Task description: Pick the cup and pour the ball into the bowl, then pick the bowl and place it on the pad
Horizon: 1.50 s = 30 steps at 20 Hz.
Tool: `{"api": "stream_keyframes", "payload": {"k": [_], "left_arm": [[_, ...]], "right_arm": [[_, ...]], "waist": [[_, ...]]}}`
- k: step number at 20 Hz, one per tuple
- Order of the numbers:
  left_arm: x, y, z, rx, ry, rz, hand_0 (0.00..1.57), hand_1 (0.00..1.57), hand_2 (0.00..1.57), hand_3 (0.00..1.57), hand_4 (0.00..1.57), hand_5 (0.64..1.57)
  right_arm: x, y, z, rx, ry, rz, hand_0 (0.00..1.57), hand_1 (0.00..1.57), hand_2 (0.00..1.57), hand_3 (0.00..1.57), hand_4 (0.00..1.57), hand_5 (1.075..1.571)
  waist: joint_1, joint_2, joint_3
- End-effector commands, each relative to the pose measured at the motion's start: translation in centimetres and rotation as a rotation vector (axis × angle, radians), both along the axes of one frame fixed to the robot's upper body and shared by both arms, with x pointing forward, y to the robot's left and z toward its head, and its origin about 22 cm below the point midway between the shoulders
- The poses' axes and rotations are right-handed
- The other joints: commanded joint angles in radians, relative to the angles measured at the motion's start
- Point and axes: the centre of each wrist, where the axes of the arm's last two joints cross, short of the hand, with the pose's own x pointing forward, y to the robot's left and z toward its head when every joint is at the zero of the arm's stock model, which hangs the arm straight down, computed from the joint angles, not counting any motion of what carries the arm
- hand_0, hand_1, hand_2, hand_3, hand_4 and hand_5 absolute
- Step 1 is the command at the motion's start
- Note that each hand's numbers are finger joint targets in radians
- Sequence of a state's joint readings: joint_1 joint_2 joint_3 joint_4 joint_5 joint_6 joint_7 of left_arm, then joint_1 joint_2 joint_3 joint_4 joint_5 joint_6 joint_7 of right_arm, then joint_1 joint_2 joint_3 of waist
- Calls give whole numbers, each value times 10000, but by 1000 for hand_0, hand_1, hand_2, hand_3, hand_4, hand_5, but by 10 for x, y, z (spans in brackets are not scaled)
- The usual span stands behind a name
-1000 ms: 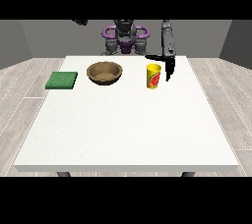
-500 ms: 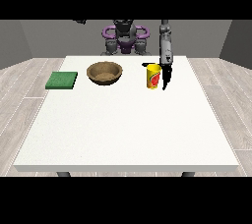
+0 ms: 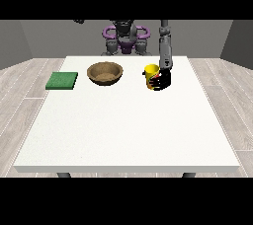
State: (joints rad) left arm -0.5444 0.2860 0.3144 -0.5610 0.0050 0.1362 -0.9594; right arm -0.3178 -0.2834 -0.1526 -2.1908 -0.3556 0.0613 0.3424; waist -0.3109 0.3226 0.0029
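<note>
Yellow cup [image 3: 150, 76] upright on the white desk [image 3: 126, 125], right of the wooden bowl [image 3: 105, 72], green pad [image 3: 62, 80] farther left. Now met by the hand at the view's right [image 3: 163, 80], lowered from beside it a moment ago, fingers apparently curling round it. Likely grasp underway; lift and pour not yet begun.

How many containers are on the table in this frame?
2: a wooden bowl near the far edge, with a green pad at its left, and a yellow cup right of the bowl, with the hand at the view's right against it.
</note>
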Motion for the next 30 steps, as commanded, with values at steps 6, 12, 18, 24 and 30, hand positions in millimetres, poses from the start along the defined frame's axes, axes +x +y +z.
{"api": "stream_keyframes", "payload": {"k": [6,12,18,24,30], "left_arm": [[26,-56,12,2375,1265,51,1345,1345,1571,1571,1108,1498],[51,-74,42,4666,1172,809,1394,1394,1571,1571,1096,1526],[65,-117,51,6420,1377,1671,1425,1425,1571,1571,1010,1558],[82,-139,73,7442,1446,2248,1411,1411,1571,1571,940,1564],[90,-142,78,10465,603,3710,1368,1368,1571,1571,828,1552]], "right_arm": [[27,-33,-20,360,1790,-760,0,0,0,0,177,1558],[33,-32,-31,410,1883,-731,0,0,0,0,238,1560],[40,-25,-49,382,1881,-542,0,0,0,0,292,1561],[52,-36,-37,308,1969,-488,0,0,0,0,324,1562],[61,-25,-46,352,2378,-259,0,0,0,0,347,1562]], "waist": [[700,-1922,-14],[601,-1936,-17],[599,-1927,-21],[663,-1730,-24],[303,-2217,-1]]}}
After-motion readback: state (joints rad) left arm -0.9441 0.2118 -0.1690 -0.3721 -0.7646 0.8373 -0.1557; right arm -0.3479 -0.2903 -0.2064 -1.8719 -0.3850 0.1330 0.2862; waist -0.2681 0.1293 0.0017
